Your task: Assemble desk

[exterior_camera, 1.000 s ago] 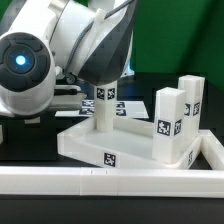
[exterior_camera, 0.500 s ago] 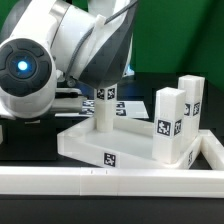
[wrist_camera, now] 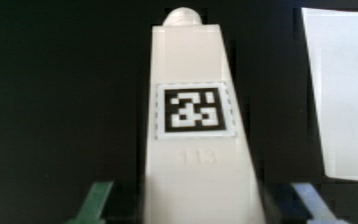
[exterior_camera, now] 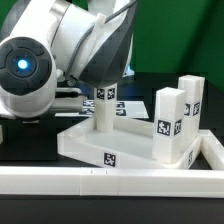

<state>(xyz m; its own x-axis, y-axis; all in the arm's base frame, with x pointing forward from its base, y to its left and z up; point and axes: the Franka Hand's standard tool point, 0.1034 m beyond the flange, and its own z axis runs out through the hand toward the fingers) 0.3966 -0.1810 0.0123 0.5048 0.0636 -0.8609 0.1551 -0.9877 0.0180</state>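
Observation:
The desk slab (exterior_camera: 85,143) lies flat on the black table, rim up. A square white leg (exterior_camera: 103,110) with tags stands upright in its far socket at the exterior view's left. Two more legs (exterior_camera: 169,125) (exterior_camera: 191,105) stand at the slab's right side. The arm's bulk hangs over the first leg and hides the gripper in the exterior view. In the wrist view the gripper (wrist_camera: 202,203) straddles another leg (wrist_camera: 199,110), one lying on the table. The green finger (wrist_camera: 99,200) and the blue finger (wrist_camera: 306,200) each press against it, so the gripper is closed on it.
A long white rail (exterior_camera: 100,180) runs along the front and turns back at the exterior view's right (exterior_camera: 214,150). The marker board (exterior_camera: 68,101) lies behind the slab at the left. A white surface (wrist_camera: 345,90) shows beside the leg in the wrist view.
The arm shifted slightly a second ago and has held still since. The leg and the slab have not moved.

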